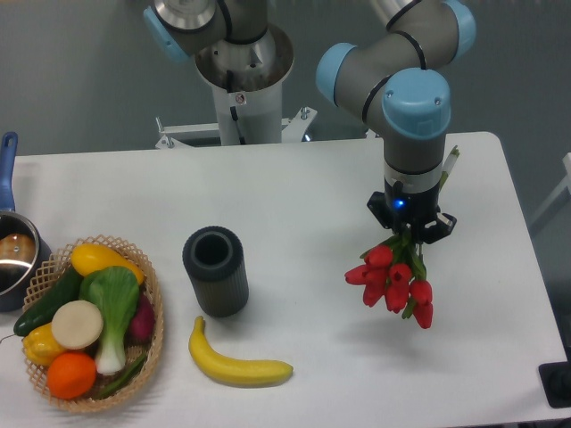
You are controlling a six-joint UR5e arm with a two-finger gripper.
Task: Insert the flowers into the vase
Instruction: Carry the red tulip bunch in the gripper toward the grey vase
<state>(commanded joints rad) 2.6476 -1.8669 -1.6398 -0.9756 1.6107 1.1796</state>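
Note:
The flowers (pixel 393 281), a bunch of red tulip buds with green stems, hang buds-down from my gripper (pixel 410 234) above the right part of the table. The gripper is shut on the stems just above the buds, and the stem ends (pixel 451 160) stick up behind the wrist. The vase (pixel 215 270), a dark grey ribbed cylinder with a thick round rim, stands upright left of centre, its opening empty. The flowers are well to the right of the vase and apart from it.
A banana (pixel 237 362) lies in front of the vase. A wicker basket (pixel 153 303) with vegetables and fruit sits at the front left. A blue-handled pot (pixel 11 259) is at the left edge. The arm's base (pixel 241 80) stands behind the table.

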